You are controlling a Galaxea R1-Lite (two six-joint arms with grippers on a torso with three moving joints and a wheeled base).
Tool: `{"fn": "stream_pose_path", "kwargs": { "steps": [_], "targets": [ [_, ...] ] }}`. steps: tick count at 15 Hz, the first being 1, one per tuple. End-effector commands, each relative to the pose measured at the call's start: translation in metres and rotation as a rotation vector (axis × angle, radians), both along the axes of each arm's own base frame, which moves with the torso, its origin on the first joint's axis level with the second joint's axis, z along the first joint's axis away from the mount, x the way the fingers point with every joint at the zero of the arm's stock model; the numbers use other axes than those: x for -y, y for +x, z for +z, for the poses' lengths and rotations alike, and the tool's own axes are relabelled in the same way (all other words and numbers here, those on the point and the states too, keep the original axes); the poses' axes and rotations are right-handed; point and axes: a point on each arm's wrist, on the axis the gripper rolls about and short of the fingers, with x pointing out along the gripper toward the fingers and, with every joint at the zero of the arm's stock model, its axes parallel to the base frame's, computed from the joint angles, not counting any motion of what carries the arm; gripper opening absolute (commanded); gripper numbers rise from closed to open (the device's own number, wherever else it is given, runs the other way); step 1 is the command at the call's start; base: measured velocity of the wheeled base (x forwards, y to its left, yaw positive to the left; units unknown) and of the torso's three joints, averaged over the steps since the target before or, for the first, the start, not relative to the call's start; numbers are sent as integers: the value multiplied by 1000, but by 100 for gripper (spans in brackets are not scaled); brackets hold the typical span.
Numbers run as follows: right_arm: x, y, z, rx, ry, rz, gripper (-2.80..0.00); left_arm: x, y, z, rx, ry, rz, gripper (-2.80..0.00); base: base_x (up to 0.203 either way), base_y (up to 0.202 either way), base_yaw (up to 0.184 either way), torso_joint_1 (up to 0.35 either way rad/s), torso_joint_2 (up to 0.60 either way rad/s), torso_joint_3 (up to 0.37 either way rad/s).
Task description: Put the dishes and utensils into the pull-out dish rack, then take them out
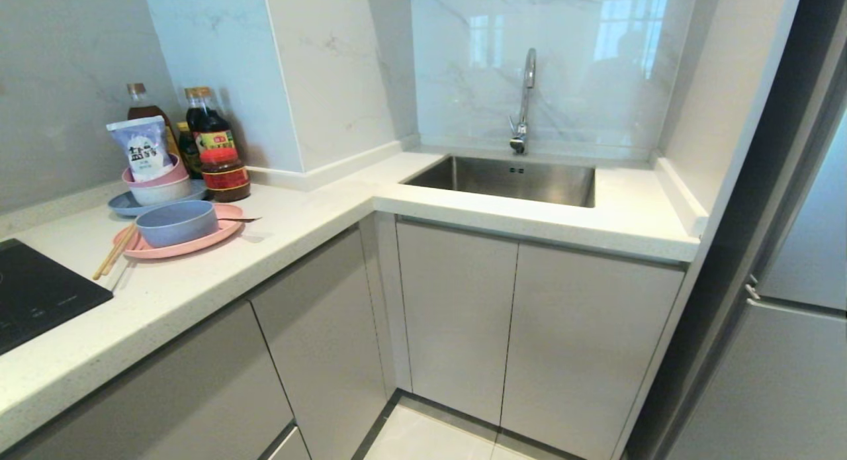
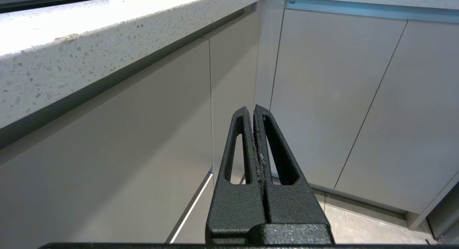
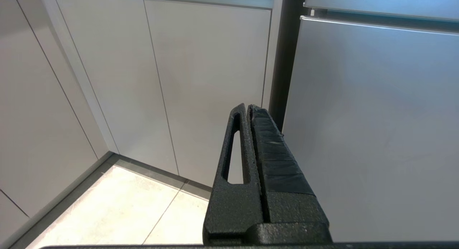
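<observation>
Two grippers are seen only through their own wrist cameras, both kept low in front of the cabinet fronts and both clenched on nothing. The left gripper (image 2: 253, 111) is pointed at the pale-grey doors (image 2: 322, 98) under the speckled countertop (image 2: 89, 44), fingers pressed flat together. The right gripper (image 3: 248, 109) is squeezed closed the same way, aimed at the cabinet corner beside the fridge (image 3: 376, 116), with floor tiles (image 3: 125, 213) below it.

Up on the countertop (image 1: 298, 248), the dishes are parked near the front edge of the left run, just beside the black cooktop (image 1: 33, 294). The pink plate (image 1: 218, 236) is laid flat, and the blue-grey bowl (image 1: 177, 222) is set on it. The wooden chopsticks (image 1: 114, 253) are leaned off the plate's left rim onto the counter. A slim metal handle (image 1: 245, 219) is seen poking out past the bowl toward the right; spoon or fork can't be told.

Behind them, toward the wall, a blue plate (image 1: 126, 205) stacked with bowls and a white pouch (image 1: 144, 149) is found, plus sauce bottles (image 1: 212, 136) and a red-lidded jar (image 1: 225, 175). The sink (image 1: 509, 179) and tap (image 1: 525, 102) are set in the far corner run. The rack itself isn't pulled out anywhere; all fronts are closed.
</observation>
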Motion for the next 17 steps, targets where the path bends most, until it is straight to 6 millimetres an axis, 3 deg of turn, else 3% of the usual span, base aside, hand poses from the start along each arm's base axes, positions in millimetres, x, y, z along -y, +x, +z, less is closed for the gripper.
{"fn": "stream_pose_path", "kwargs": {
  "steps": [1, 17],
  "targets": [
    [0, 0, 0, 0, 0, 0, -280, 0, 0, 0, -1, 0, 0, -280, 0, 0, 0, 0, 0, 0],
    [0, 0, 0, 0, 0, 0, -280, 0, 0, 0, -1, 0, 0, -280, 0, 0, 0, 0, 0, 0]
  ]
}}
